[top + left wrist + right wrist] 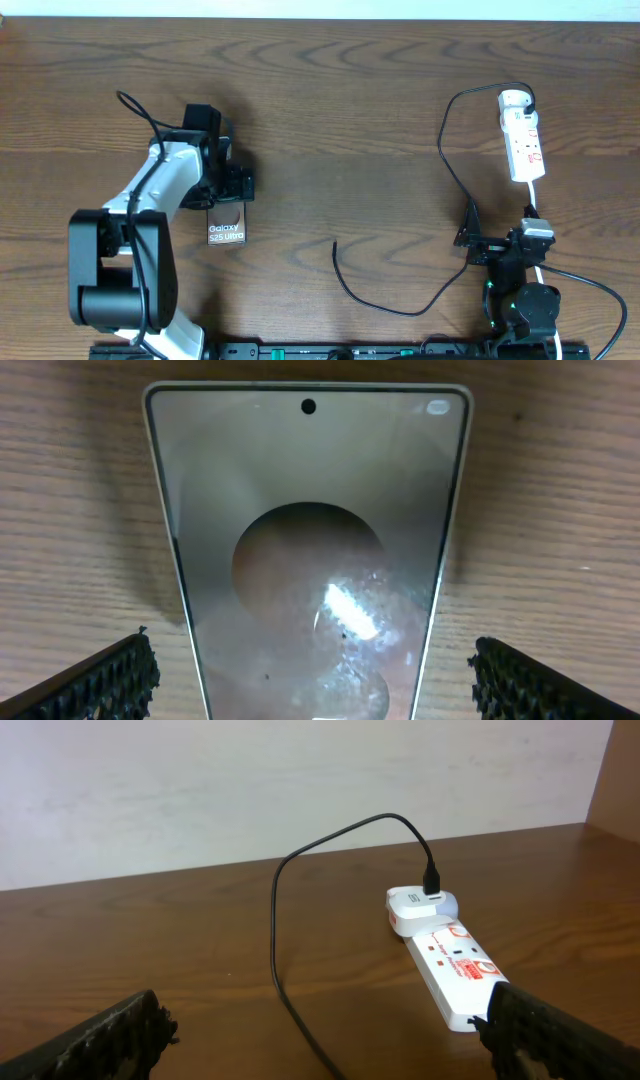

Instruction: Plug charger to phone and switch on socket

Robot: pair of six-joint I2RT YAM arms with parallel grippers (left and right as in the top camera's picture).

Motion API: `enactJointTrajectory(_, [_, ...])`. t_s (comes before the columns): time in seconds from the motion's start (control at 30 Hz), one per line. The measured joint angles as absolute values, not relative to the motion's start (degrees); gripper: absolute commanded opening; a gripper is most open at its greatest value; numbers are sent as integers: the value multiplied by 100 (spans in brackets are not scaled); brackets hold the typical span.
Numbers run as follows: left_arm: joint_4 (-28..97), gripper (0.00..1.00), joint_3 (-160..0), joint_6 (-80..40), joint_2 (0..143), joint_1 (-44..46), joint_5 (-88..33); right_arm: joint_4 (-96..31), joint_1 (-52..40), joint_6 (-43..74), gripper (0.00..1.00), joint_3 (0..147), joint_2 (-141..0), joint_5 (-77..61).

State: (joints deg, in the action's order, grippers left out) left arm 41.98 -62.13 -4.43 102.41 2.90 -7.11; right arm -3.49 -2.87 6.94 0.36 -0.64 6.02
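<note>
The phone [226, 229] lies flat on the wooden table, its "Galaxy S25 Ultra" lettering towards me. My left gripper [228, 187] hovers over its far end. In the left wrist view the glossy phone [310, 510] lies between the open fingers of my left gripper [312, 670], which do not touch it. The white socket [523, 137] lies at the far right. The charger cable [448, 170] runs from its far end in a loop to a free tip [335, 245] mid-table. My right gripper [478, 243] is open and empty; its wrist view [325, 1035] shows the cable [275, 920] and the socket [455, 965].
A white adapter [415, 905] sits plugged into the socket's far end, with the cable leaving its top. The socket's white cord [533, 200] runs towards the right arm's base. A pale wall stands behind the table's far edge [200, 870].
</note>
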Motion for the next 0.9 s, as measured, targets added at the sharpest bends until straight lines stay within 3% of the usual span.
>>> enactJointTrajectory(0.9, [3721,98,-5907,-425,10296,292,-644,-349,-287,694,99,36,-64,602])
